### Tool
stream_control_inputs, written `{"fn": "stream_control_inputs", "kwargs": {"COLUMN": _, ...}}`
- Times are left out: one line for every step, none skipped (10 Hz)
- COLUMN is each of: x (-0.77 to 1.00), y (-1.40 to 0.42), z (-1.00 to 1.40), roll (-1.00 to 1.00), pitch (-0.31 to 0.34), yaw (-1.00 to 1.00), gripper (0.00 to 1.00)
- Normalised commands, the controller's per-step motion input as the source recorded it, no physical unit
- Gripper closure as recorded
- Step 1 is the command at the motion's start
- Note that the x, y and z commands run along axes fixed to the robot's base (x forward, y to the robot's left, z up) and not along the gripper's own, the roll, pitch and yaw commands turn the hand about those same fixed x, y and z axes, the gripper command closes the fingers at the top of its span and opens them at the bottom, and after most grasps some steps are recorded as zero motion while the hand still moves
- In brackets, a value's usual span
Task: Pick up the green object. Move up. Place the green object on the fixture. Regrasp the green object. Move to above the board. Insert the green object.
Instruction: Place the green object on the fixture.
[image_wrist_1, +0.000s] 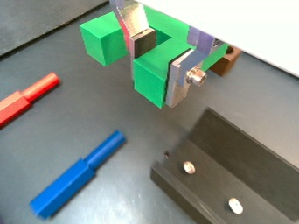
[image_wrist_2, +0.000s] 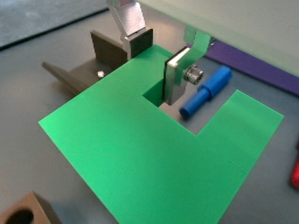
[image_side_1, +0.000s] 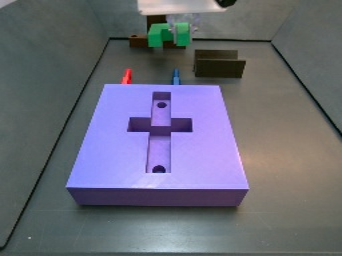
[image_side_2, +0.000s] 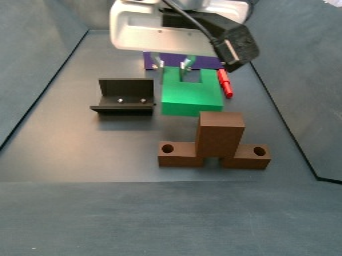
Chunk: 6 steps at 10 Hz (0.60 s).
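Now | green object (image_side_2: 191, 93) | clamped between tool (image_side_2: 187, 68) fingers, lifted.

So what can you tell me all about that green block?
The green block is bright green, looks like smooth plastic, and is U-shaped with a square notch cut into one side. The gripper has its silver fingers closed on it at the notch, one finger inside the cut. In a side view it appears lifted off the dark floor, near the back, beyond the purple board.
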Motion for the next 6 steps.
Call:
{"fn": "stream_control_inputs", "kwargs": {"x": 0.77, "y": -0.20, "z": 0.32, "roll": -0.99, "pitch": 0.174, "yaw": -0.11, "gripper": 1.00}}
{"fn": "stream_control_inputs", "kwargs": {"x": 0.78, "y": -0.20, "z": 0.33, "roll": -0.99, "pitch": 0.174, "yaw": -0.11, "gripper": 1.00}}
{"fn": "stream_control_inputs", "kwargs": {"x": 0.79, "y": -0.21, "z": 0.33, "roll": -0.97, "pitch": 0.123, "yaw": -0.11, "gripper": 1.00}}
{"fn": "stream_control_inputs", "kwargs": {"x": 0.79, "y": -0.21, "z": 0.33, "roll": -0.96, "pitch": 0.111, "yaw": -0.12, "gripper": 1.00}}
{"fn": "stream_control_inputs", "kwargs": {"x": 0.80, "y": -0.20, "z": 0.29, "roll": -0.97, "pitch": 0.100, "yaw": -0.10, "gripper": 1.00}}
{"fn": "stream_control_inputs", "kwargs": {"x": 0.83, "y": -0.14, "z": 0.23, "roll": -1.00, "pitch": 0.100, "yaw": -0.09, "gripper": 1.00}}
